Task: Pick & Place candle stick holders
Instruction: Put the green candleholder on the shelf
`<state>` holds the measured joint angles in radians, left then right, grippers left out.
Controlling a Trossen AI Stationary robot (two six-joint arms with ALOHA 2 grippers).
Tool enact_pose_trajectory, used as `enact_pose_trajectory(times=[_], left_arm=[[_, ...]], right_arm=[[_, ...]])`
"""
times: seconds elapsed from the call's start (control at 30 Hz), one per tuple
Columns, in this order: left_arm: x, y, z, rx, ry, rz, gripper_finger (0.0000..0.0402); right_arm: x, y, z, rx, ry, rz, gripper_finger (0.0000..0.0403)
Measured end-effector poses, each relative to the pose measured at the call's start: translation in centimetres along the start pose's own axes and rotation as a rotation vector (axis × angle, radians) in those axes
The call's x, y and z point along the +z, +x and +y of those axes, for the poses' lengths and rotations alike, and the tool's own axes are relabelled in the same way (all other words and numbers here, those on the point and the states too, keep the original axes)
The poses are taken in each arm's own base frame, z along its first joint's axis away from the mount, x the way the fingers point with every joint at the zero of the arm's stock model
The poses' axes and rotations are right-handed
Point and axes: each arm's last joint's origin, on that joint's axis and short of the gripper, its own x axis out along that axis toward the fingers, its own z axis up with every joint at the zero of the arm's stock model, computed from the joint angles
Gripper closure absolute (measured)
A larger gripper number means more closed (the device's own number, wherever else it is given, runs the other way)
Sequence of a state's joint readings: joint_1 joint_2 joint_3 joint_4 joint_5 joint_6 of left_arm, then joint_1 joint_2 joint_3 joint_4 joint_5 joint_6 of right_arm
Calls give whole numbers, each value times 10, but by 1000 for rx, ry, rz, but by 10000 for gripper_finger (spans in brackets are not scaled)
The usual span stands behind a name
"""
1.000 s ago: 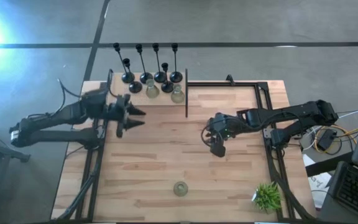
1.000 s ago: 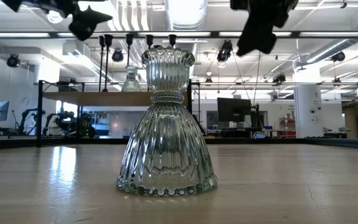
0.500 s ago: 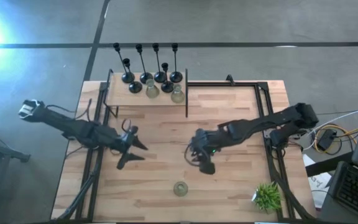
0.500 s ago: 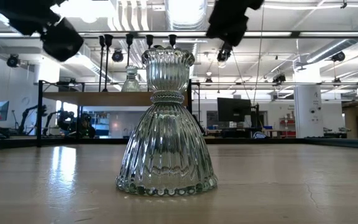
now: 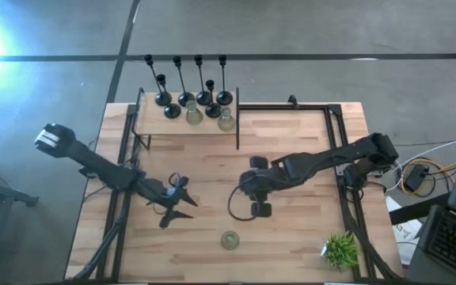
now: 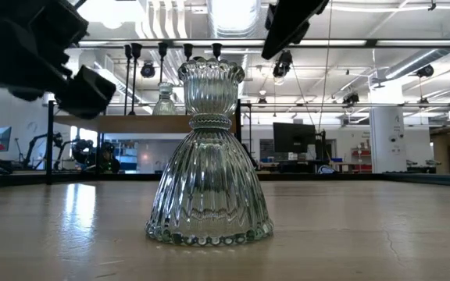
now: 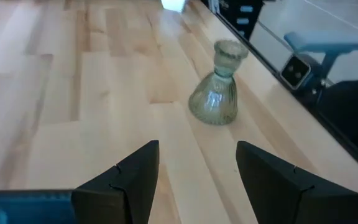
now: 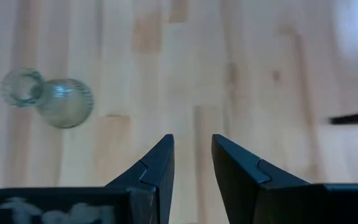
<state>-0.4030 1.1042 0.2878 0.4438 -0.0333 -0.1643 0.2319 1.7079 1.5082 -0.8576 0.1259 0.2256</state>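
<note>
- Just left of centre, the left gripper (image 5: pixel 182 207) hangs over the wooden table (image 5: pixel 291 237), with its two fingers (image 7: pixel 132 177) spread wide and nothing between them.
- From the left wrist camera I see the glass candle stick holder (image 7: pixel 218 84) standing upright ahead of those fingers, well clear of them and a little off to one side of the gap.
- In the overhead view that same glass holder (image 5: pixel 229 240) stands alone near the front edge of the table, between the two grippers and closer to the front edge than either; neither touches it.
- From table height, the glass holder (image 6: pixel 208 156) fills the middle of my view, upright on its flared base, with both arms above it.
- The right gripper (image 5: pixel 260 210) hovers just right of centre, near the glass holder but apart from it; its fingers (image 8: pixel 157 168) stand a narrow gap apart and are empty.
- At the back, a raised shelf (image 5: pixel 153 127) holds the black candle stick holders (image 5: pixel 192 79) and two more glass holders (image 5: pixel 210 117), all upright, well away from both grippers.
- At the front right corner I see a small green plant (image 5: pixel 340 249).
</note>
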Motion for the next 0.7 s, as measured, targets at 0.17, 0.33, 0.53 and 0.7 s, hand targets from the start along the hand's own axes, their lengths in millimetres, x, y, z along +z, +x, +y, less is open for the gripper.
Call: enact_pose_trajectory(times=[0.17, 0.33, 0.53, 0.7], left_arm=[[-6, 28, -3, -79, 47, 97, 184], [3, 59, -7, -145, 113, 131, 184], [18, 89, -13, -219, 191, 75, 184], [20, 104, -13, -220, 199, 87, 184]], right_arm=[[-9, -18, -10, -58, 36, -50, 303], [-17, -34, -17, -54, 88, -83, 303], [-26, -44, -21, -49, 78, -107, 303], [-33, -52, -23, -45, 77, -124, 303]])
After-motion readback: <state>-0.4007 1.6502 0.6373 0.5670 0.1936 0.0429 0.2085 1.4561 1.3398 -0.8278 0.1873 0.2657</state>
